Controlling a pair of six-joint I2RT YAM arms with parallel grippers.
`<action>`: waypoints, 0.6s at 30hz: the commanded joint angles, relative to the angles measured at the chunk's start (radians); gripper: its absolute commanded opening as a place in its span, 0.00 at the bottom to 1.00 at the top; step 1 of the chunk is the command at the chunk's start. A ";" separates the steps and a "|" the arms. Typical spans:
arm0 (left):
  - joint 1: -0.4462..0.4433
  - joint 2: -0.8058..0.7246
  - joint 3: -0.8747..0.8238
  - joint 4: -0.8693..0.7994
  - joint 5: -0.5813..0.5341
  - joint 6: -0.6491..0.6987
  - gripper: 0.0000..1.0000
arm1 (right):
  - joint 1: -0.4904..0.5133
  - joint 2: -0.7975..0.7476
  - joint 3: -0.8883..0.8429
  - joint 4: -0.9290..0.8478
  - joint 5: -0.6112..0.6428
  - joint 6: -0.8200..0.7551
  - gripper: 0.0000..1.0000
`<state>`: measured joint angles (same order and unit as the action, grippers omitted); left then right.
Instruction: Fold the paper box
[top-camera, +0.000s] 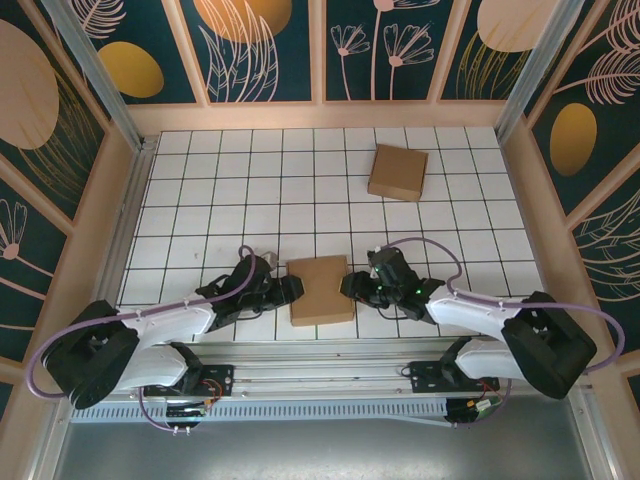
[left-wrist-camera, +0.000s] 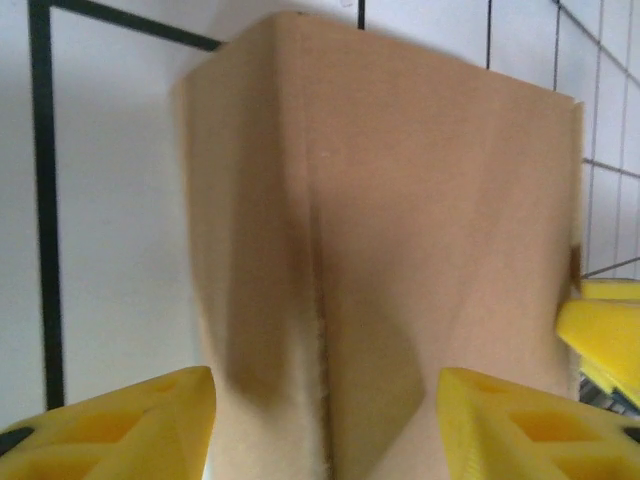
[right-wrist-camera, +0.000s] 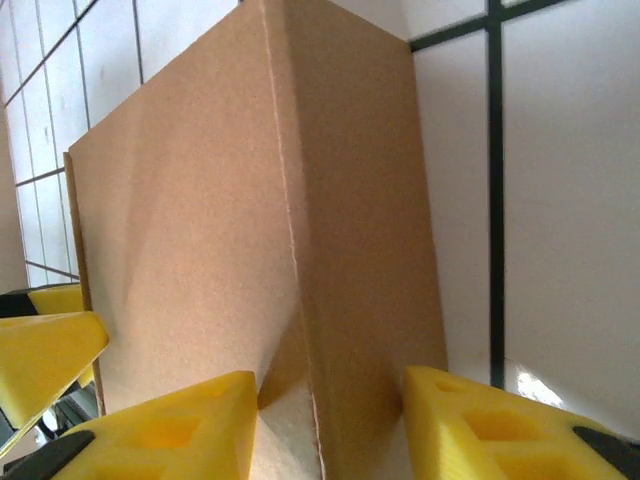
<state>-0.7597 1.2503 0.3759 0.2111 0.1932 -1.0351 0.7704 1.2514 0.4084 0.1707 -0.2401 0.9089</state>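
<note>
Yellow fingertips of the left gripper closest in the left wrist view, spread well apart, pinching nothing. Right behind the gap, the paper box: plain brown cardboard, lying flat, with a vertical crease running down toward the space between the jaws. Cannot tell whether the tips touch the cardboard or stop just short. At the right border, one more yellow finger, part of the right gripper, beside the box's far side.

Much the same from the right wrist: right gripper also spread, closed on nothing, with a sharp folded corner of the paper box rising just beyond the tips. Contact again impossible to judge.

Seen from above, paper box close to the near edge of the desk, roughly midway between its left and right edges, top face flat and shut. Left gripper at the box's left side, right gripper at its right side, facing each other across it.

Well apart, toward the far right corner of the desk, a second cardboard box, closed, lying flat and turned slightly against the black grid lines.
</note>
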 joint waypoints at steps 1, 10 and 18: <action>0.000 0.017 0.037 0.057 -0.071 -0.019 0.55 | 0.001 0.034 0.006 0.119 0.047 0.066 0.37; 0.169 0.339 0.270 0.130 -0.031 0.003 0.45 | -0.069 0.309 0.137 0.334 0.117 0.108 0.36; 0.304 0.648 0.561 0.100 -0.014 0.123 0.45 | -0.169 0.701 0.524 0.388 0.099 0.006 0.37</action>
<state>-0.4767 1.7866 0.8574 0.2977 0.0887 -0.9680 0.5976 1.8305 0.8146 0.5220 -0.1001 0.9550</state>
